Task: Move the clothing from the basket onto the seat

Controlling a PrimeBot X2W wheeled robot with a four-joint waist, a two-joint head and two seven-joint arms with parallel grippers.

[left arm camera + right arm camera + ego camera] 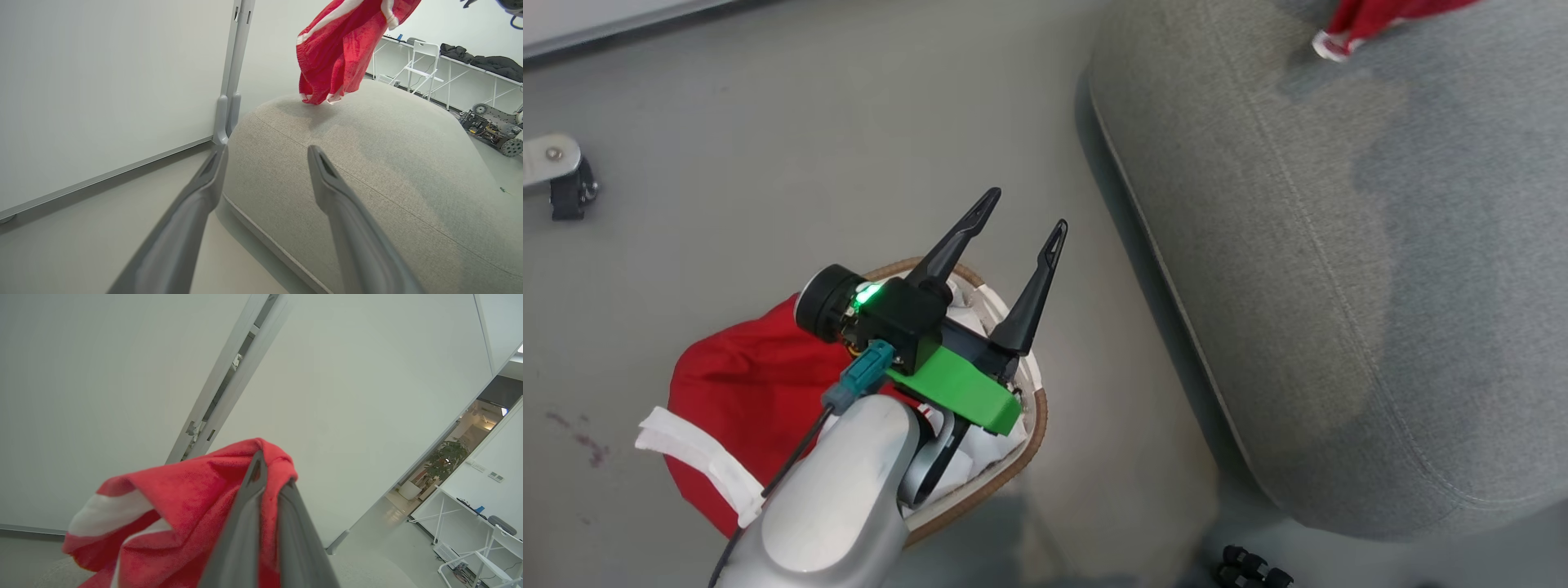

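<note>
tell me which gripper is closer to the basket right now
Left. The left gripper sits open directly over the basket, fingers reaching past its rim. The right gripper is off by the seat, shut on a red garment dangling over it.

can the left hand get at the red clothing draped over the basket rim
Probably yes: the left hand is open and empty over the basket, and the clothing lies uncovered over its rim, nothing between them.
</note>
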